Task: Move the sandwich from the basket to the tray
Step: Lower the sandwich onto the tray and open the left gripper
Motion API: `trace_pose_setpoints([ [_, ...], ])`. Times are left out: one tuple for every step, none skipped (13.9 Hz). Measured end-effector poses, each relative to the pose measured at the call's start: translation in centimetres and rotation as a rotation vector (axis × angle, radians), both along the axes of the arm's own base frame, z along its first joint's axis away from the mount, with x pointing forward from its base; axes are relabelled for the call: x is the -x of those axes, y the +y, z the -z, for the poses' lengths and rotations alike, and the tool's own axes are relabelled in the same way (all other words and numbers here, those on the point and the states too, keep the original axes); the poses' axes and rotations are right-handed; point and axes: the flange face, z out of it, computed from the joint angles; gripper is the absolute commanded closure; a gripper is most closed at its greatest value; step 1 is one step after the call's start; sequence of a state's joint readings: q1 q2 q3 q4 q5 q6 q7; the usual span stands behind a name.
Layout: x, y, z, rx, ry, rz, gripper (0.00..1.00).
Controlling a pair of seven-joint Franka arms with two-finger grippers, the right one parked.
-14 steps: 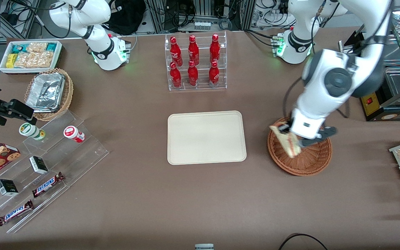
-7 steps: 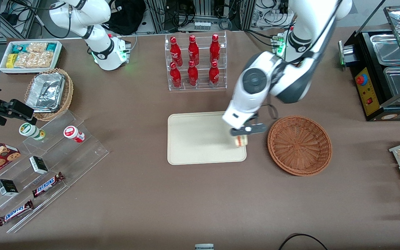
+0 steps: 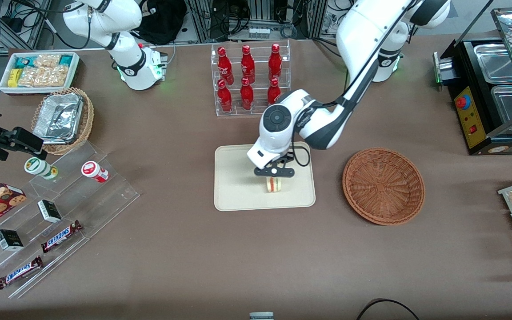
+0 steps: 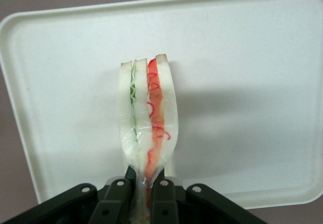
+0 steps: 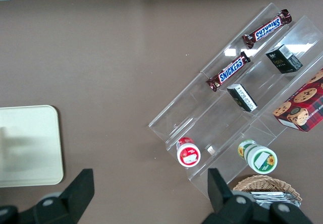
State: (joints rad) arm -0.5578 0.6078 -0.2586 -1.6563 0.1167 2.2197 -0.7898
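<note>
The sandwich hangs over the tray, above the part of it nearest the front camera, pinched at one end by the gripper, whose fingers are clamped on it; in the wrist view its green and red filling layers face the camera against the tray's pale surface. Beside the tray, toward the working arm's end of the table, sits the basket. Farther from the camera stands a clear rack of red bottles

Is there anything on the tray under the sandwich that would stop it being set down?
Nothing visible. The gripper is shut on the sandwich above the tray, whose surface around and beneath it shows bare.
</note>
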Motion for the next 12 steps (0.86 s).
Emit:
trace_pose_setpoints([
  [0.1,-0.5,0.2,0.01,-0.007,0.002,0.9],
  [0.1,-0.8,0.4,0.021,-0.014,0.003,0.9],
  [0.1,-0.9,0.7,0.027,-0.017,0.002,0.89],
  [0.0,-0.9,1.2,0.026,-0.014,0.001,0.88],
  [0.0,-0.9,1.8,0.024,-0.01,0.001,0.8],
  [0.1,-1.0,2.4,0.023,-0.005,0.002,0.54],
  [0.3,-1.1,2.8,0.023,-0.003,-0.001,0.08],
  [0.4,-1.3,2.8,0.025,-0.005,-0.014,0.0],
  [0.3,-1.4,2.6,0.028,-0.007,-0.031,0.0],
  [0.2,-1.5,2.4,0.031,-0.011,-0.044,0.0],
  [0.0,-1.6,2.0,0.037,-0.018,-0.053,0.0],
  [-0.4,-1.6,1.2,0.046,-0.03,-0.06,0.0],
])
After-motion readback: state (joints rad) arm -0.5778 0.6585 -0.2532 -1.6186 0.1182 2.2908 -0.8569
